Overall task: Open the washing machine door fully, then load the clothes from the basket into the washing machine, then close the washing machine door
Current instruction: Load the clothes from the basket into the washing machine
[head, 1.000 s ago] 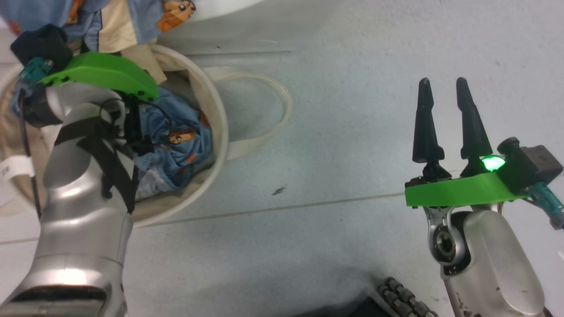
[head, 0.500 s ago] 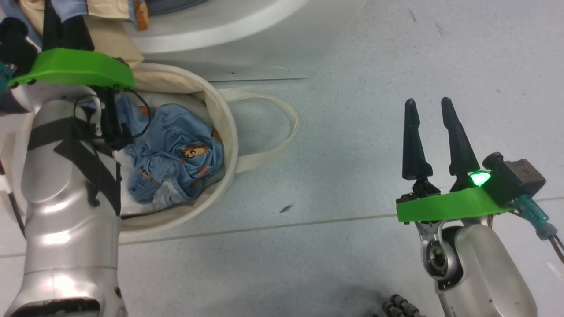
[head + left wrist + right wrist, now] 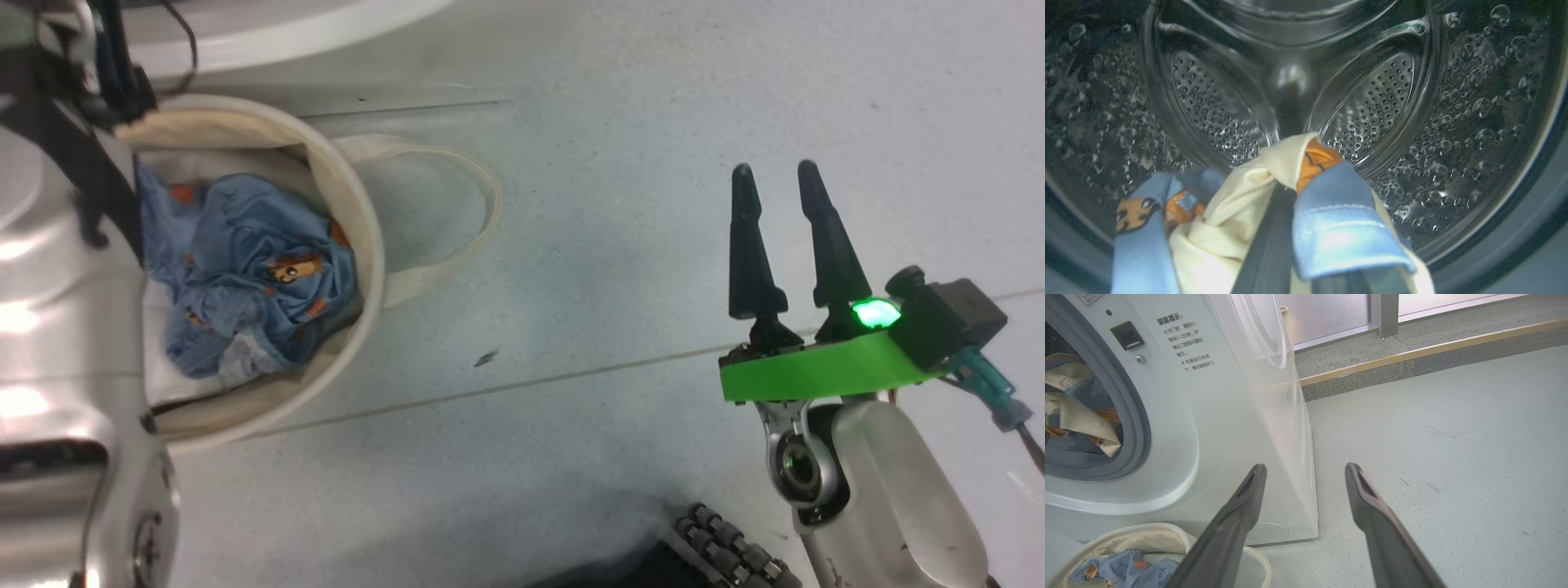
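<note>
Blue-and-beige clothes [image 3: 1331, 228] sit pinched in the closed left claw [image 3: 1280, 212], now lifted from over the basket [image 3: 363, 245] to the mouth of the washing machine drum [image 3: 1392, 102] (release likely next). More blue garments [image 3: 245, 269] remain in the basket. Right claw [image 3: 775, 175] wide, idle above the floor.

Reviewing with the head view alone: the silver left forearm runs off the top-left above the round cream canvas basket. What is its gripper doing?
Observer: The left gripper is shut on a bundle of blue printed and cream cloth, pointing into the perforated steel drum.
Operator: Anything else in the drum?
Observer: Its back wall looks bare; the bundle hides the bottom.
Operator: Has the bundle passed the opening?
Observer: In the right wrist view it shows behind the grey rubber gasket of the white front-loading washing machine.
</note>
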Robot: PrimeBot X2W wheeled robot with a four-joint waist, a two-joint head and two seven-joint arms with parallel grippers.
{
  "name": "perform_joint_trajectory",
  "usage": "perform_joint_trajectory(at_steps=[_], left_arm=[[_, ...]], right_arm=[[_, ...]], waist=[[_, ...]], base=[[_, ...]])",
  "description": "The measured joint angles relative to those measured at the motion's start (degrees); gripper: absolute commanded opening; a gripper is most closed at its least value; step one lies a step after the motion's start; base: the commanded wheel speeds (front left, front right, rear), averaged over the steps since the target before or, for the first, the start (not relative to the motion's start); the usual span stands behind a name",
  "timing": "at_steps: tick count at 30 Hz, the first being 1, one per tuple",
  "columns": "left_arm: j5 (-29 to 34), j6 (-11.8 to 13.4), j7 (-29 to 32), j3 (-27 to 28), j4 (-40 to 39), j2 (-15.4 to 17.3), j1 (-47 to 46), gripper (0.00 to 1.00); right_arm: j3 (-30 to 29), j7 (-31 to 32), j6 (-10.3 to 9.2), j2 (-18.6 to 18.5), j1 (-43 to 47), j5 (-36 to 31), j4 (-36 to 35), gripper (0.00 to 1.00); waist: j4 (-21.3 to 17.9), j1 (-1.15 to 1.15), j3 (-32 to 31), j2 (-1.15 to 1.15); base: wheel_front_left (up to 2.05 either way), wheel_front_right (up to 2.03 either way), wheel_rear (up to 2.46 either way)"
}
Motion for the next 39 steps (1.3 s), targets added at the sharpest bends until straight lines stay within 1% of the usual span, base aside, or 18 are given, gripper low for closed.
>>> perform_joint_trajectory(at_steps=[4,7,12,14,18,19,20,24,30,32,34,39], left_arm=[[2.61,0.0,0.0,-2.04,-0.05,1.58,-5.33,0.0],[3.28,0.37,-0.02,-2.47,1.12,2.69,-9.24,0.0],[3.82,1.7,-0.02,-2.49,8.09,4.94,-14.93,0.0],[3.86,2.64,-0.02,-2.49,11.14,5.71,-17.02,0.0],[3.85,4.09,-0.02,-2.25,14.89,6.91,-20.52,0.0],[3.75,4.1,-0.03,-1.97,15.85,6.99,-21.06,0.0],[3.3,4.0,-0.02,-1.81,16.8,6.94,-21.47,1.0],[2.91,3.0,-0.02,-2.33,17.36,6.54,-21.29,1.0],[2.45,1.85,-0.02,-3.23,13.6,5.71,-18.57,1.0],[1.7,1.25,-0.02,-3.46,12.41,4.79,-16.05,1.0],[1.74,0.11,-0.02,-4.15,12.05,3.91,-12.94,1.0],[0.58,-1.01,-0.02,-4.67,9.44,1.8,-4.2,1.0]], right_arm=[[0.21,0.0,0.0,0.0,-1.19,0.54,-0.76,1.0],[0.45,0.0,0.0,0.0,-1.2,0.97,-0.79,1.0],[1.24,0.0,0.0,0.01,-1.36,1.77,-1.09,1.0],[1.34,0.0,0.0,0.01,-1.52,1.93,-1.14,1.0],[1.66,0.0,0.0,0.01,-2.48,2.45,-1.43,1.0],[1.71,0.0,0.0,0.01,-2.73,2.5,-1.47,1.0],[1.75,0.0,0.0,0.03,-2.87,2.5,-1.58,1.0],[1.71,0.0,0.0,0.03,-3.48,2.49,-1.72,1.0],[1.32,0.0,0.0,0.03,-3.69,1.51,-1.72,1.0],[1.18,0.0,0.0,0.02,-3.69,1.31,-1.66,1.0],[1.31,0.0,0.0,0.03,-3.64,0.93,-1.25,1.0],[1.34,0.0,0.0,0.02,-3.24,0.2,-0.3,1.0]], waist=[[-1.65,0.0,1.43,0.0],[-2.75,0.0,2.69,0.0],[-4.31,0.0,5.18,0.0],[-4.84,0.0,6.29,0.0],[-5.66,0.0,8.45,0.0],[-5.8,0.0,8.9,0.0],[-5.88,0.0,9.31,0.0],[-5.45,0.0,10.13,0.0],[-3.91,-0.01,8.56,0.0],[-3.25,-0.01,7.55,0.0],[-2.59,-0.01,6.24,0.0],[-0.96,-0.02,2.08,0.0]], base=[[0.0,0.0,0.0],[0.0,0.0,0.0],[0.0,0.0,0.0],[0.0,0.0,0.0],[0.0,0.0,0.0],[0.0,0.0,0.0],[0.0,0.0,0.0],[0.0,0.0,0.0],[0.0,0.0,0.0],[0.0,0.0,0.0],[0.0,0.0,0.0],[0.0,0.0,0.0]])
